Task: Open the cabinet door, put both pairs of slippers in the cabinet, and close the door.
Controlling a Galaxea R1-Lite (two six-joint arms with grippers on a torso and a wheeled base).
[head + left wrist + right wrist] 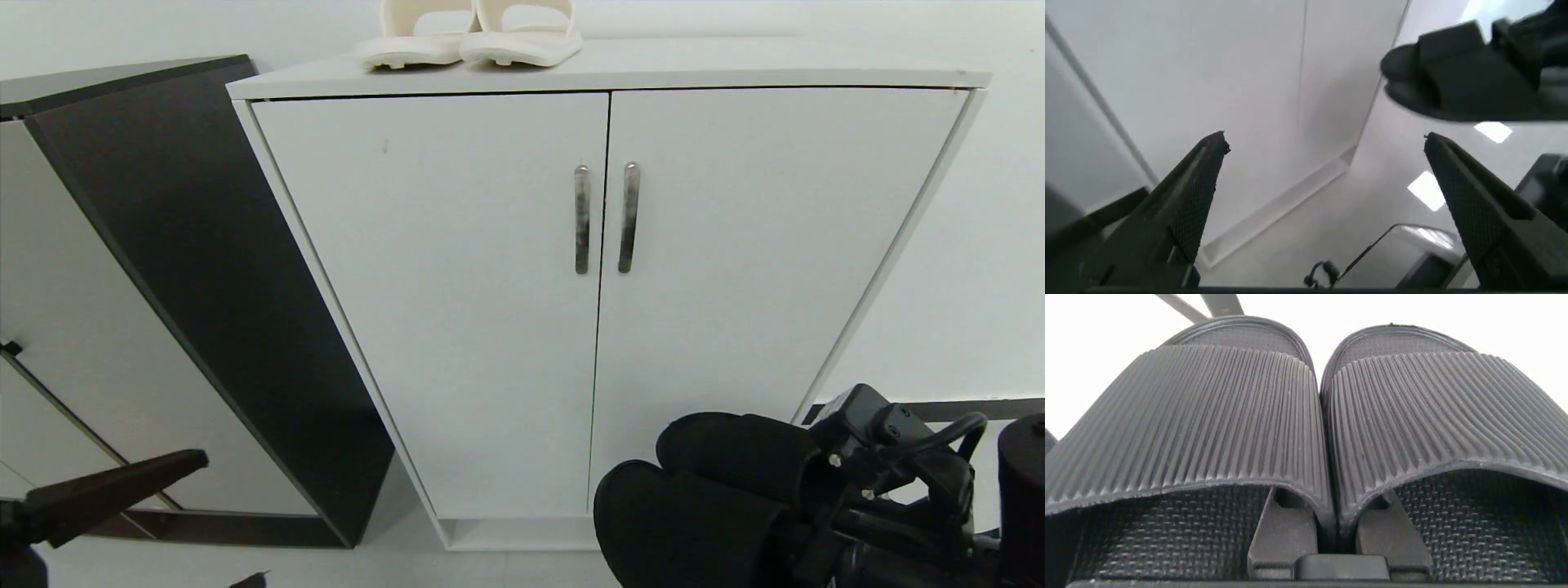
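– White cabinet [457, 343], smooth-faced board, both doors shut: which way do its handles lie from the jaws?
– Up and ahead. The left handle [581, 219] and right handle [628, 217] are slim bars of brushed metal. They stand upright side by side at the seam between the doors, long axes vertical. Both sets of jaws sit low before the cabinet's foot, the left jaws on the robot's left and the right jaws on its right.

– Which arm suits the pull?
– By judgement, the left. The left jaws stand wide apart and hold nothing; their inner faces are cross-hatched. The right jaws are clamped on the black slippers [1315, 441], one jaw inside each slipper, pinching the two inner side walls together.

– And the second pair?
– The cream slippers [469, 41] rest on the cabinet's top, over the left door, side by side and touching, well above both arms.

– Materials and shapes?
– The black pair looks like soft rubbery foam, with finely ribbed straps and diamond-grained footbeds. The cream pair is smooth and thick-soled. A dark cabinet [212, 245] stands just beside the white one on the robot's left, so the left door would likely swing toward it.
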